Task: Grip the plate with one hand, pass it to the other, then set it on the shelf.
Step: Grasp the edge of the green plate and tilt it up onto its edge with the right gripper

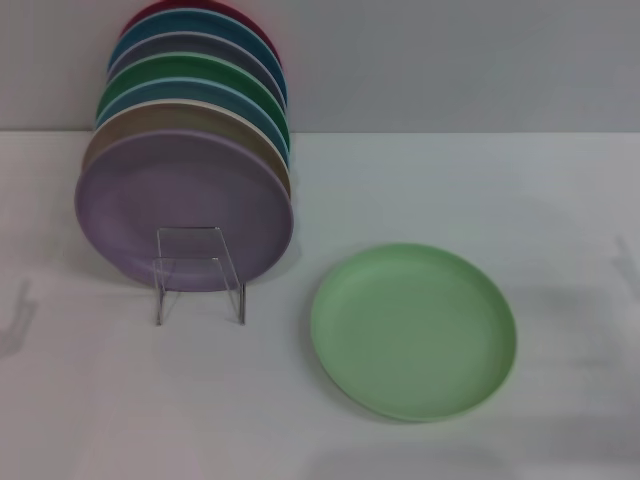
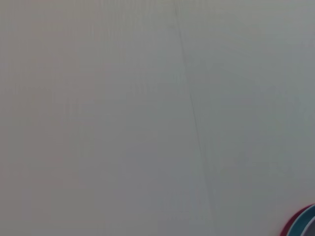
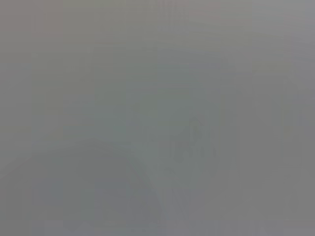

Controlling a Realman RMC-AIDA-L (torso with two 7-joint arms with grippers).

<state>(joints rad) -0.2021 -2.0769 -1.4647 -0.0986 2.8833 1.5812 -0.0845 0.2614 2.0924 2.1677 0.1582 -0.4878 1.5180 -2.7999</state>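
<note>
A: Looking for the plate point(image 1: 412, 330)? It lies flat on the bench point(image 1: 100, 400), near the shelf point(image 1: 198, 272), easy to grab.

B: And the hands?

A: Neither hand shows, so I cannot tell. The purple plate point(image 1: 185, 205) already stands up there.

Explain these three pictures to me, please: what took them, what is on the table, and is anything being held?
A two-armed robot took them. The head camera looks down on a white table. A pale green plate lies flat there, untouched. To its left, a row of coloured plates stands on edge in a wire rack, a lilac plate in front. The other two pictures come from the wrist cameras: the left shows a bare surface and a plate rim at the corner, the right only grey. Neither arm shows, so I cannot tell whether anything is held.
</note>
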